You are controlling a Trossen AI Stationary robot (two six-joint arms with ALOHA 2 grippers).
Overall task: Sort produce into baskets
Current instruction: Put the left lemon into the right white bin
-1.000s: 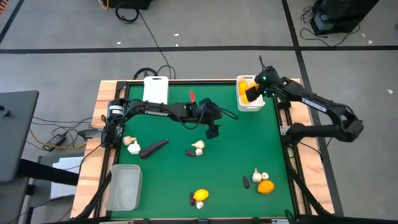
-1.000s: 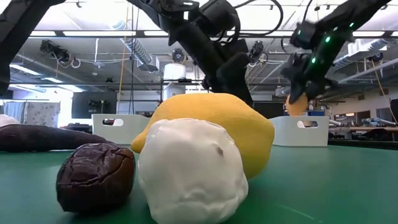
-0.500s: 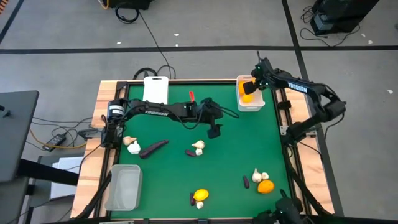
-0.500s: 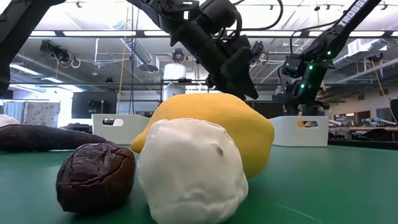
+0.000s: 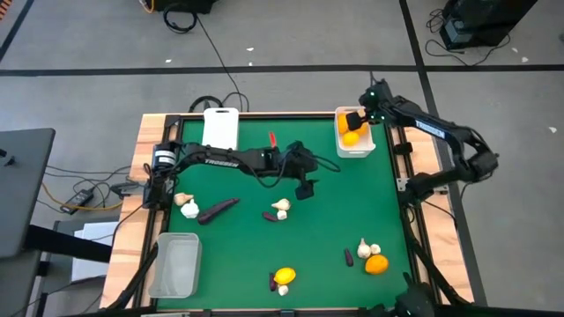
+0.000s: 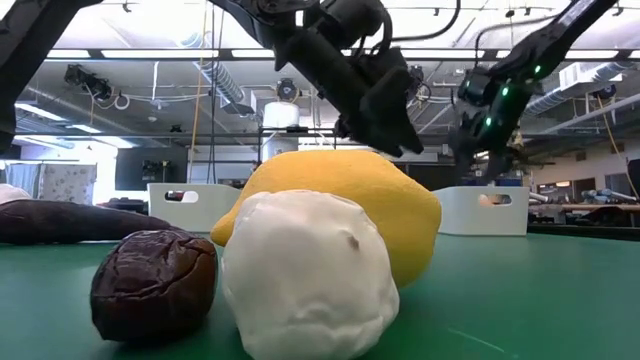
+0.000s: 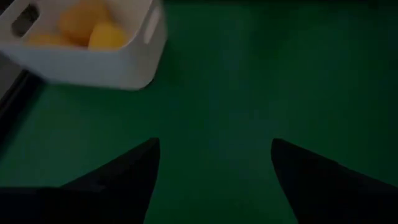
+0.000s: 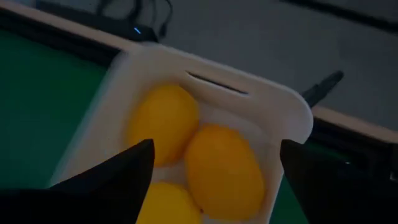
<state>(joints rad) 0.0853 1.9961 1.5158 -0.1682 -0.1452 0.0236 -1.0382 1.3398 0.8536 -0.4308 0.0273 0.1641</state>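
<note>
With our right hand spread and empty over the white basket at the tabletop's two o'clock — three citrus fruits lie inside — we should lift straight up, clear of its rim, while our left hand waits open mid-tabletop

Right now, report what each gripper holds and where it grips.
Nothing is held. The right gripper is open above the white basket of citrus; the left gripper is open over bare mat.

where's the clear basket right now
In the high view the clear basket sits at the table's near-left corner, left of the lemon, below the long eggplant.
</note>
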